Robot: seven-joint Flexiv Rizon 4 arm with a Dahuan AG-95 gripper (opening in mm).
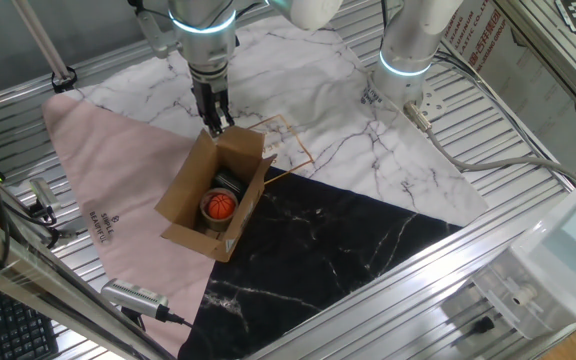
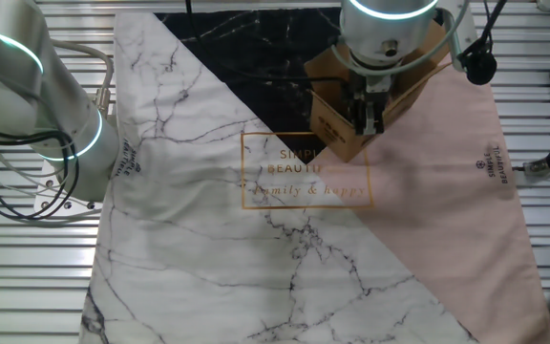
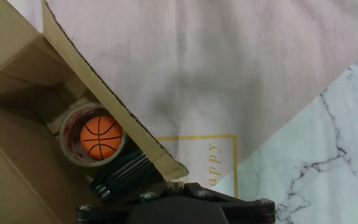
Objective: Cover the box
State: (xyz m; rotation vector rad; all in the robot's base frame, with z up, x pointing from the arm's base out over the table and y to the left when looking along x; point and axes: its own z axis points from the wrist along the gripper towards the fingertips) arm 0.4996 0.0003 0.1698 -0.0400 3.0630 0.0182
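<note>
While the box (image 1: pixel 215 196) sits open on the pink part of the mat (image 1: pixel 98 180), beside where pink meets the black marble print, the gripper (image 1: pixel 214 121) hangs at the carton's far upper corner, against the edge of a raised flap (image 1: pixel 196 152).

Left of scene, first fixed view: pink cloth, then the carton; flaps up. Inside, a small orange basketball (image 1: pixel 222 205) nested in a tape roll (image 3: pixel 73 138), with a dark ribbed item (image 3: pixel 124 174) next to it.

Fingers look drawn close together, but whether they pinch the flap edge or merely press beside it I cannot tell; the hand view hides the tips.

Judgement on the step: fold this flap inward over the opening. Best done by pushing from outside the flap, high on it, sweeping toward the carton's centre and downward, slowly, so the light carton does not skid on the cloth. Contents sit low; they should not block the flap.

Orientation: mouth faces up. Long axis runs diagonally in the first fixed view, from upper right near the gripper to lower left.

Right of scene: white marble print, arm base (image 1: pixel 408 50).
</note>
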